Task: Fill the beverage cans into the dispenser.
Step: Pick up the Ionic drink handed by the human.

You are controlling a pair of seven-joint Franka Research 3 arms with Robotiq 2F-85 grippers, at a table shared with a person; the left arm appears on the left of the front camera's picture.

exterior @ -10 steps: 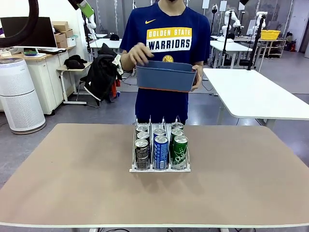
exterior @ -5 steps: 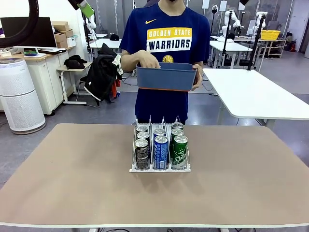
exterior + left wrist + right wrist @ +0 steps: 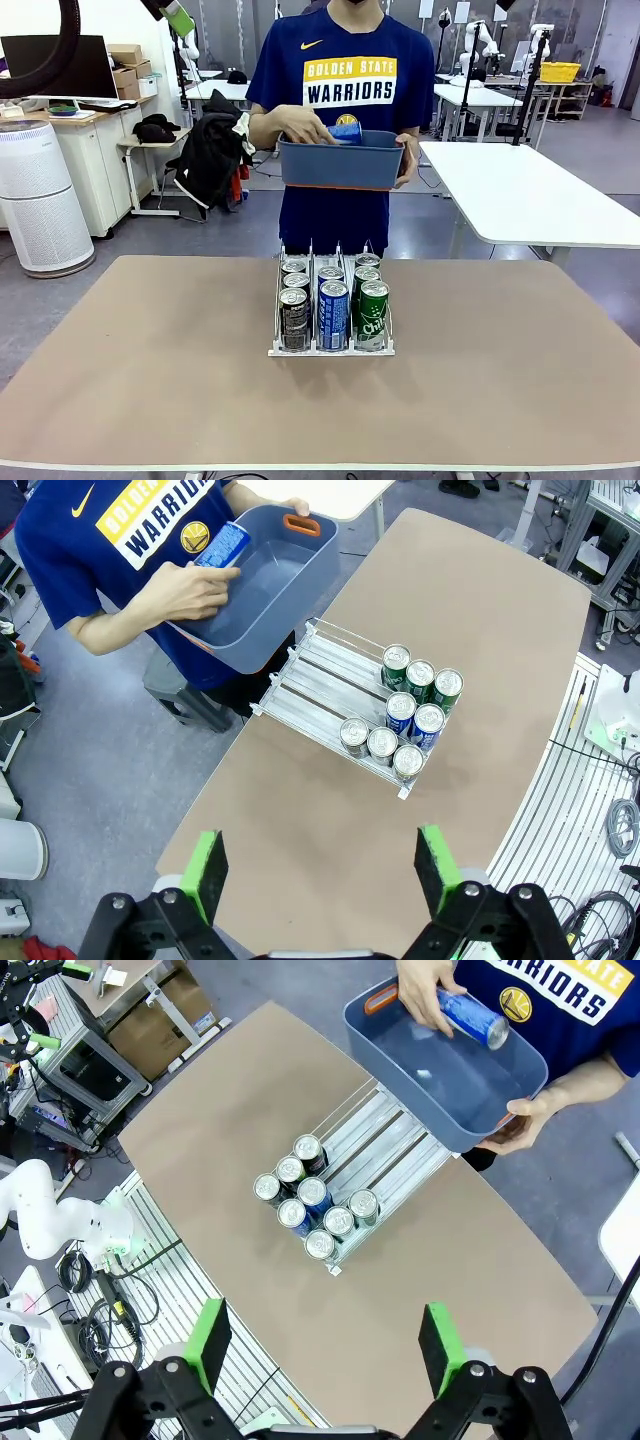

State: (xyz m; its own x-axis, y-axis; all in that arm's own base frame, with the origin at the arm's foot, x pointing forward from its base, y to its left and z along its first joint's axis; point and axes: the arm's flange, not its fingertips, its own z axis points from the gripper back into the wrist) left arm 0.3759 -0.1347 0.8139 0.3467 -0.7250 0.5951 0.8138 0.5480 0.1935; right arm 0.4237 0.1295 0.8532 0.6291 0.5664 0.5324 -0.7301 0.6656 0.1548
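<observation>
The dispenser (image 3: 330, 351) stands mid-table with several beverage cans (image 3: 333, 313) at its front: black in the left lane, blue in the middle, green on the right. Behind the table a person holds a dark blue tub (image 3: 343, 165), and one hand lifts a blue can (image 3: 346, 131) out of it. From high above, the left wrist view shows the dispenser (image 3: 325, 685), the cans (image 3: 400, 715), the tub (image 3: 270, 630) and the held can (image 3: 222, 547). My left gripper (image 3: 320, 870) is open and empty. My right gripper (image 3: 325, 1345) is open too, far above the dispenser (image 3: 385, 1145), the tub (image 3: 450, 1075) and the held can (image 3: 472, 1017).
The brown table (image 3: 150, 360) has wide bare areas on both sides of the dispenser. A white table (image 3: 530, 200) stands behind to the right. A white air purifier (image 3: 35, 200) and a chair with black clothes (image 3: 210, 155) stand behind to the left.
The person's hand went from above the tub down into it and now holds a blue can at the tub's rim. Both grippers stay open and still.
</observation>
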